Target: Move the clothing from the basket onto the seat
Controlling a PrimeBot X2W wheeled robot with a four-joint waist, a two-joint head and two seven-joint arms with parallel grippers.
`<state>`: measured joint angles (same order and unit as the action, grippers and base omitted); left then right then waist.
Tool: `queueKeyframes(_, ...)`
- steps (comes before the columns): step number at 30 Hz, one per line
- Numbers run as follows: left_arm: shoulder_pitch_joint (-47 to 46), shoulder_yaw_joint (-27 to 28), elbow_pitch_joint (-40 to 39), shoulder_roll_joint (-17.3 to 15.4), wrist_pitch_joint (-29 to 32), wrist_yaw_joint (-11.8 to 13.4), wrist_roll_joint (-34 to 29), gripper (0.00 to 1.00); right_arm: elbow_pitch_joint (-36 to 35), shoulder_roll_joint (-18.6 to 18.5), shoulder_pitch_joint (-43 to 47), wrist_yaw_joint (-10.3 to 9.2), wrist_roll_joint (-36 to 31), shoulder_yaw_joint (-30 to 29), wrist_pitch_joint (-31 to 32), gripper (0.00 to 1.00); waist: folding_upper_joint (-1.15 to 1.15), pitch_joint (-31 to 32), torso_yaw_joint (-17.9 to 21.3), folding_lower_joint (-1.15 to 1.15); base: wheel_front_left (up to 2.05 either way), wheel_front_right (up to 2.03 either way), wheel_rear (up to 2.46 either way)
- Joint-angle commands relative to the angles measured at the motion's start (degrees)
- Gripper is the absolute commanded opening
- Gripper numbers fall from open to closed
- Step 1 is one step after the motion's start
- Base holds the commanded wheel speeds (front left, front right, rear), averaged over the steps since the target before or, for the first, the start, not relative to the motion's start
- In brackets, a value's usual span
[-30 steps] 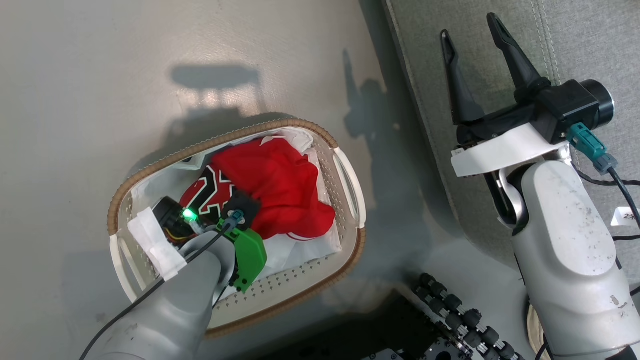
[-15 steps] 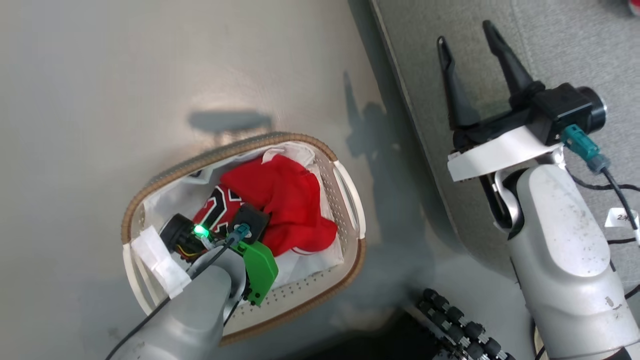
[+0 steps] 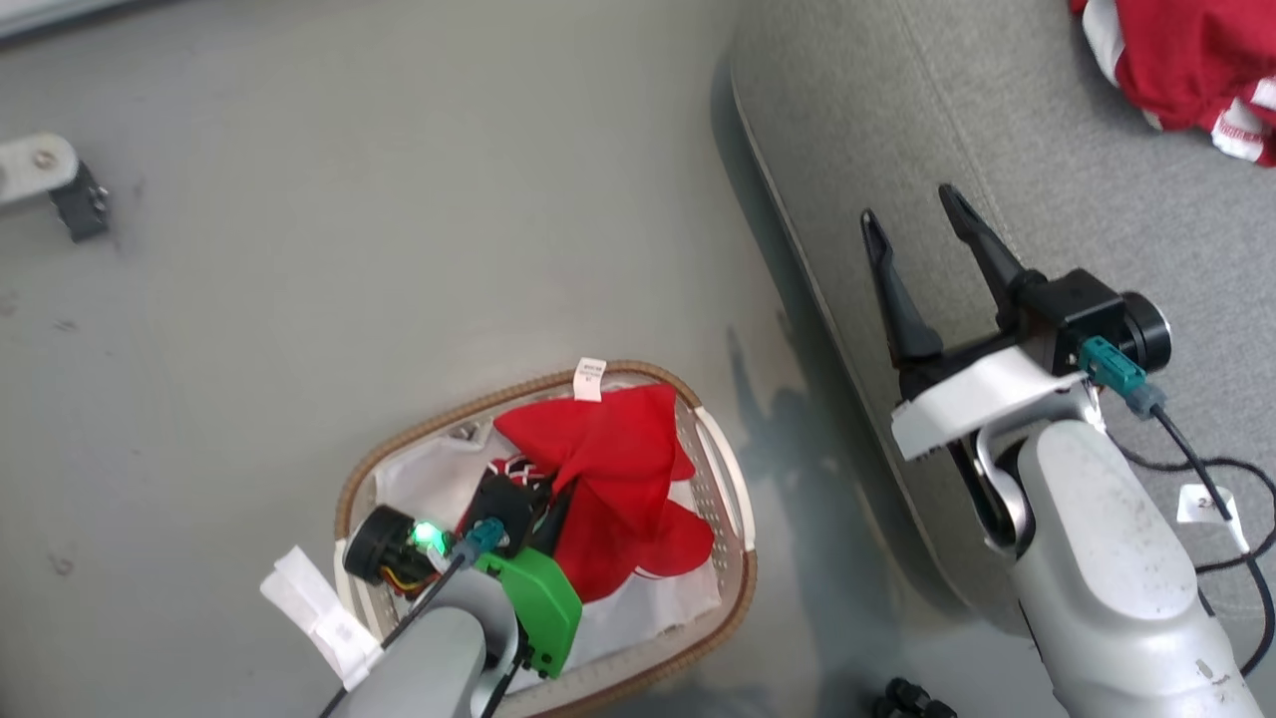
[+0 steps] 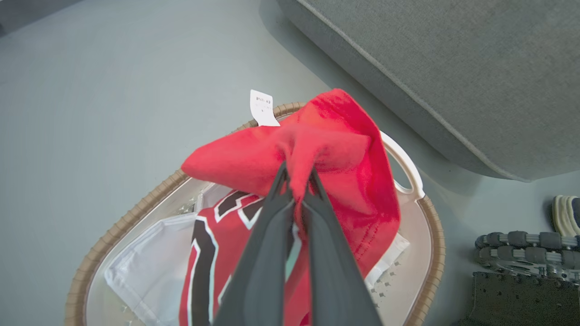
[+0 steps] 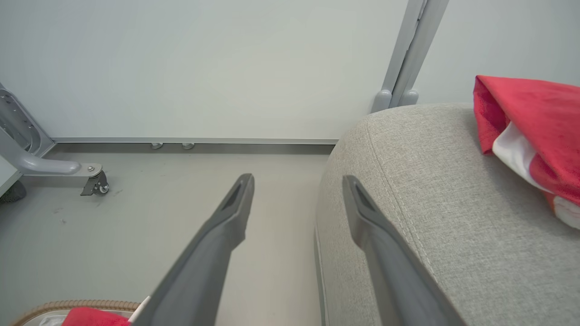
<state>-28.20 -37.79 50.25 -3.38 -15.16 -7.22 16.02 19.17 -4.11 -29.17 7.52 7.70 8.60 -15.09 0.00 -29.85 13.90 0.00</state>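
So, your left gripper [image 4: 297, 175] is clamped tight on a fold of the red garment [image 4: 349, 149], with the fingers pressed together and the cloth bunched into a peak between the tips. The rest of that garment hangs down into the basket [image 4: 434, 235]. Its far side reaches the brown rim, where a white tag [image 4: 263, 107] sticks up. Under the fold you can see the garment's numbered part [image 4: 204, 253] (black-and-white digits, partly covered) lying on the white liner [image 4: 145, 271]. The basket sits on the floor [image 3: 399, 199], just beside the long edge of the seat [image 3: 897, 130]. Your right gripper [image 3: 907, 204] hangs over that same edge of the seat with its fingers spread apart, holding nothing. Another red garment [image 3: 1186, 50] with white trim lies on the seat, well away from that edge.
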Motion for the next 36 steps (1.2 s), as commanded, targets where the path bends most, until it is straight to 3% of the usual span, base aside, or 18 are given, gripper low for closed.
queueKeyframes(1,2.02,0.44,-1.23,0.12,0.02,0.12,-0.35,0.00,0.60,-0.41,1.93,-0.06,0.15,-0.10,-0.09,1.00,0.00,8.13,-4.04,0.00,0.00,0.00,0.00)
queueKeyframes(18,12.76,8.85,-20.83,0.42,0.01,0.48,-1.87,0.00,3.88,-0.65,13.41,-0.06,0.62,-1.42,-0.09,1.00,0.00,23.21,-10.72,0.00,0.00,0.00,0.00)
queueKeyframes(36,10.35,16.38,-37.99,0.41,0.01,1.27,-1.08,0.00,5.49,0.42,18.46,-0.06,0.66,3.41,-0.09,1.00,0.00,27.04,-12.26,0.00,0.00,0.00,0.00)
